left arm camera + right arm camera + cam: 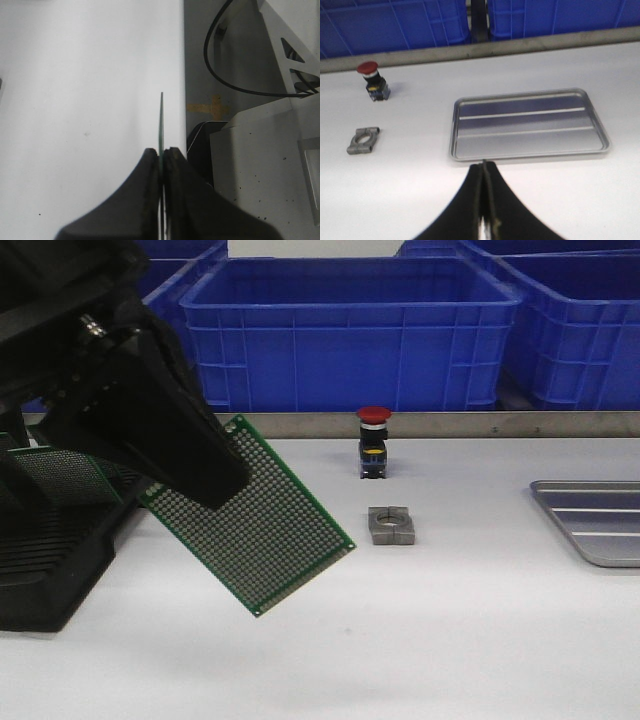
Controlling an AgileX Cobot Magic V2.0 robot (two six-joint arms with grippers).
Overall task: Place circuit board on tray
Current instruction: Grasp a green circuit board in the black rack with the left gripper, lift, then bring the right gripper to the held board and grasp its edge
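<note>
A green perforated circuit board point(270, 530) hangs tilted in the air above the white table, left of centre. My left gripper point(215, 485) is shut on its upper left part. In the left wrist view the board point(161, 117) shows edge-on between the closed fingers of that gripper point(161, 152). The silver-grey tray point(595, 525) lies empty at the far right of the table, well apart from the board. In the right wrist view the tray point(527, 125) lies just beyond my right gripper point(483, 165), which is shut and empty.
A black slotted rack point(50, 560) at the left holds another green board point(60, 475). A red push-button point(373, 440) and a grey metal clamp block point(391, 525) sit mid-table. Blue bins point(350, 330) line the back. The table's edge point(183, 75) shows in the left wrist view.
</note>
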